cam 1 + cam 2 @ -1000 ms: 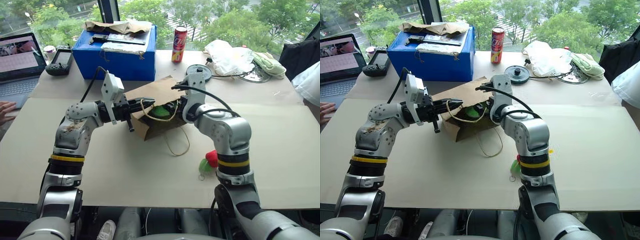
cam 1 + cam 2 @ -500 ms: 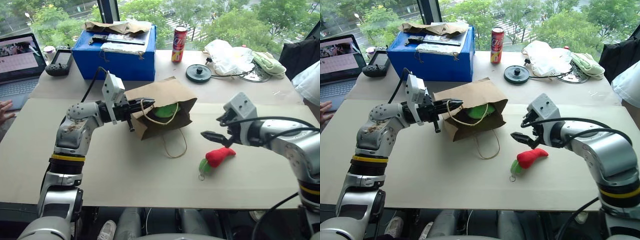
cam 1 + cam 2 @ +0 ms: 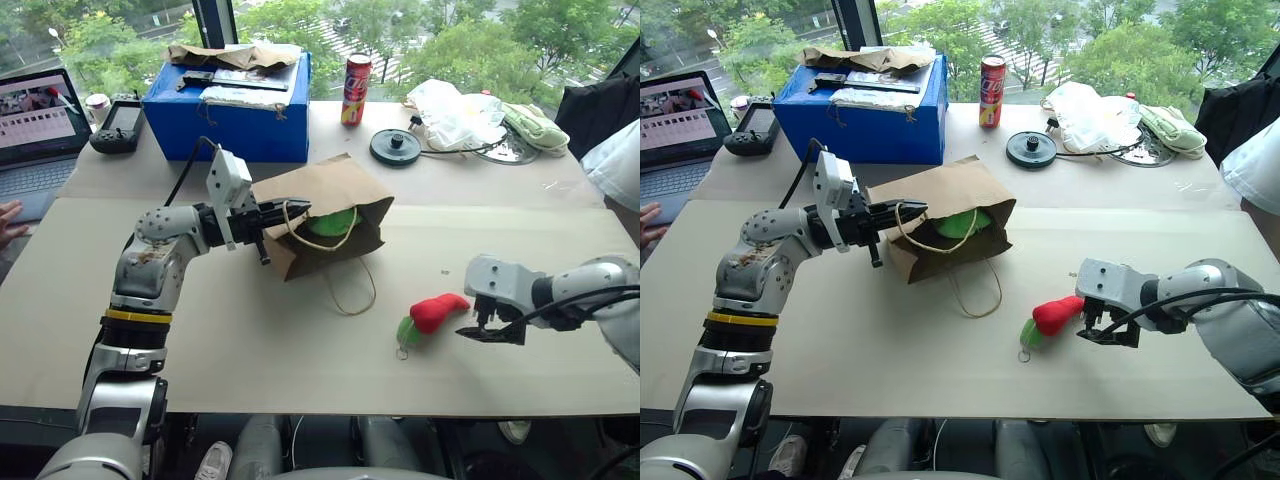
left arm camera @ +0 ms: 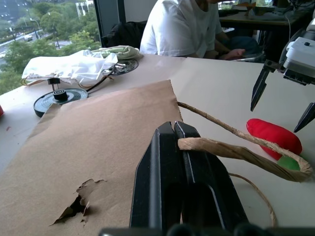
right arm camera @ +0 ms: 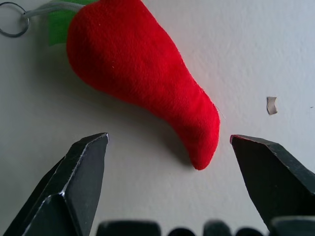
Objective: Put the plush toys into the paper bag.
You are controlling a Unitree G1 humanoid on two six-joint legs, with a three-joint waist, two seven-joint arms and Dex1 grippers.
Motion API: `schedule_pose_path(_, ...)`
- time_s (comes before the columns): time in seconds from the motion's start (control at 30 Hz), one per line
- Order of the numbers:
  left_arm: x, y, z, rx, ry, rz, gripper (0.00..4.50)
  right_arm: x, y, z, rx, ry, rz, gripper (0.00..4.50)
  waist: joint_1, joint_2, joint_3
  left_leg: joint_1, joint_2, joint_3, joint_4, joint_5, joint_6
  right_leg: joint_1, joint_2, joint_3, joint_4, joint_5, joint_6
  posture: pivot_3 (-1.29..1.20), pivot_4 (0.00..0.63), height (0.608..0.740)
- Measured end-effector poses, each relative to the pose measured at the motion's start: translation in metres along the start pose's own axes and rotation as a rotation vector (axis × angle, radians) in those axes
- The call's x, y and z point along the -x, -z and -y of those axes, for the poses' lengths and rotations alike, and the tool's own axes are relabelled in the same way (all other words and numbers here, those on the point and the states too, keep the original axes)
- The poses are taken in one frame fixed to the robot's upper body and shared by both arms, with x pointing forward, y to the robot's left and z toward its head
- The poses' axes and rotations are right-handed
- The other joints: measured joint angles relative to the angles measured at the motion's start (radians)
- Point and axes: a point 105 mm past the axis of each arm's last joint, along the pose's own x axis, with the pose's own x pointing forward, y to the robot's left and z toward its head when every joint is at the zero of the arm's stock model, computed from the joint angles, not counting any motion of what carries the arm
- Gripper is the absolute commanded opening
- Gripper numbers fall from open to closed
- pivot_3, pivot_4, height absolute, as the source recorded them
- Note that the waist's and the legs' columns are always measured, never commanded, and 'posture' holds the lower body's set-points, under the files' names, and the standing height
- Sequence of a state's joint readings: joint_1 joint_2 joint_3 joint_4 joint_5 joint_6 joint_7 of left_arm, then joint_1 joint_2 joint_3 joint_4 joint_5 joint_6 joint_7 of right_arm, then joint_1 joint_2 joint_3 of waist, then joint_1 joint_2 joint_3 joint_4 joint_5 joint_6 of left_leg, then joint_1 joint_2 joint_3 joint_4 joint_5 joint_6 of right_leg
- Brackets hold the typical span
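The brown paper bag (image 3: 335,190) lies on its side at the table's middle, mouth toward me. My left gripper (image 3: 287,205) is shut on the bag's string handle (image 4: 231,150), holding the mouth up. The round green plush toy (image 3: 333,221) sits inside the mouth. To the right, the red chili plush toy (image 3: 435,313) lies on the table with its green end toward me. My right gripper (image 3: 488,334) hangs open just right of the chili's tip, pointing down, and its fingertips (image 5: 91,147) straddle that tip without touching.
Behind the bag stand a blue box (image 3: 235,110), a red can (image 3: 357,88) and a black disc (image 3: 396,147). At the back right lies a white plastic bag (image 3: 455,110); a laptop (image 3: 35,120) and a person's hand (image 3: 8,222) are at the far left.
My right gripper came out of the bag's mouth, swung right and sank beside the red chili. The green toy stayed in the bag. My left gripper kept still.
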State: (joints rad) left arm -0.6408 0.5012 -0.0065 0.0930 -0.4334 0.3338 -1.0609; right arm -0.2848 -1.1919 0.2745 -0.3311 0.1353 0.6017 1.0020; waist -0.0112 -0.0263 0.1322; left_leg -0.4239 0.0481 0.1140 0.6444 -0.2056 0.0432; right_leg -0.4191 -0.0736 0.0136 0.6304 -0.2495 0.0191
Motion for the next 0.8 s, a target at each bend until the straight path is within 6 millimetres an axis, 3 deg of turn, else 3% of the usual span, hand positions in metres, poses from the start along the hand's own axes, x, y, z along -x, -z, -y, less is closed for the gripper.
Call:
schedule_pose_path(0.1, 0.000, 0.000, 0.000, 0.000, -0.001, -0.001, 0.00, -0.007, 0.002, 0.006, -0.007, 0.024, 0.001, 4.42, 0.002, 0.000, 0.000, 0.000, 0.000, 0.000, 0.001, 0.000, 0.000, 0.000, 0.000, 0.000, 0.000, 0.000, 0.000, 0.00, 0.150, 0.739)
schedule_pose_path(0.2, 0.001, 0.002, 0.000, 0.004, -0.004, -0.004, 0.00, -0.010, 0.002, 0.011, -0.020, 0.034, 0.013, 3.77, 0.004, 0.000, 0.000, 0.000, 0.000, 0.000, 0.001, 0.000, 0.000, 0.001, 0.000, 0.000, 0.000, 0.000, 0.000, 0.00, 0.150, 0.739)
schedule_pose_path(0.57, 0.002, 0.002, 0.000, 0.004, -0.006, -0.005, 0.00, -0.011, 0.009, -0.001, -0.029, -0.014, -0.005, 0.01, 0.015, 0.000, 0.000, 0.002, 0.000, 0.000, 0.002, 0.000, 0.000, 0.003, 0.000, -0.001, 0.001, 0.000, 0.000, 0.00, 0.150, 0.739)
schedule_pose_path(0.73, 0.002, 0.002, 0.000, 0.004, -0.006, -0.005, 0.00, -0.008, 0.007, -0.003, -0.050, -0.003, -0.002, 0.01, 0.019, 0.000, 0.000, 0.002, 0.000, 0.000, 0.002, 0.000, 0.000, 0.003, 0.000, -0.001, 0.001, 0.000, 0.000, 0.00, 0.150, 0.739)
schedule_pose_path(0.8, 0.002, 0.002, 0.000, 0.004, -0.006, -0.005, 0.00, -0.005, -0.004, -0.003, -0.079, 0.004, 0.049, 0.01, 0.019, 0.000, 0.000, 0.002, 0.000, 0.000, 0.002, 0.000, 0.000, 0.002, 0.000, -0.001, 0.001, 0.000, 0.000, 0.00, 0.150, 0.739)
